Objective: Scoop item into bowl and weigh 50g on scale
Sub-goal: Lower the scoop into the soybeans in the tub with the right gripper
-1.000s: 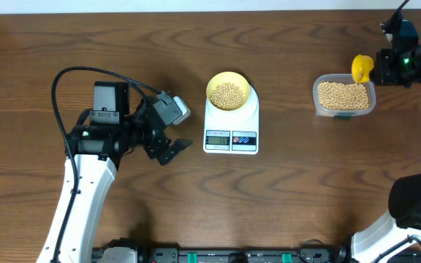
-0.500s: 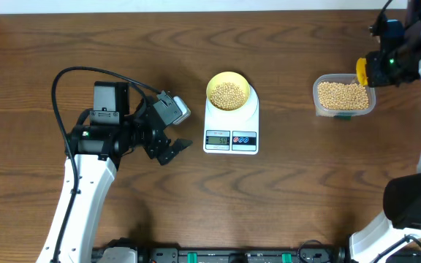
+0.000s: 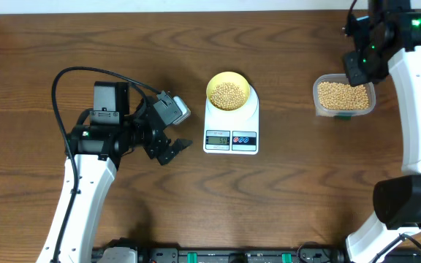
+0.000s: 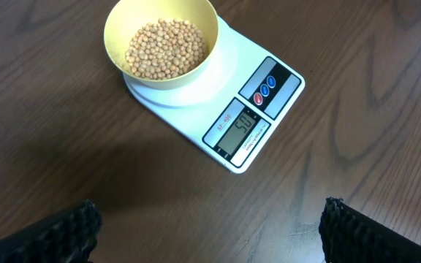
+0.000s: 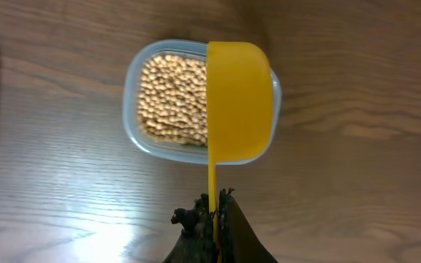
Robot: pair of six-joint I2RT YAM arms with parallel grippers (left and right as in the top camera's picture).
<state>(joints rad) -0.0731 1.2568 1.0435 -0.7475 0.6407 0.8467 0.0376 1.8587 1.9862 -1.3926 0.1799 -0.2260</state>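
Beans (image 4: 163,49) are filling the bowl (image 4: 115,31) on the scale (image 4: 292,82), seemingly at target; right hand (image 5: 215,216) is gripping the scoop (image 5: 240,102), left hand (image 4: 209,237) hanging open.

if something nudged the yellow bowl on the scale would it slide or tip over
Probably slide rather than tip: the bowl looks low and wide, with the beans settled low inside. It seems smooth plastic on the smooth white scale, so little would hold it. A sharp jolt might roll the round beans about.
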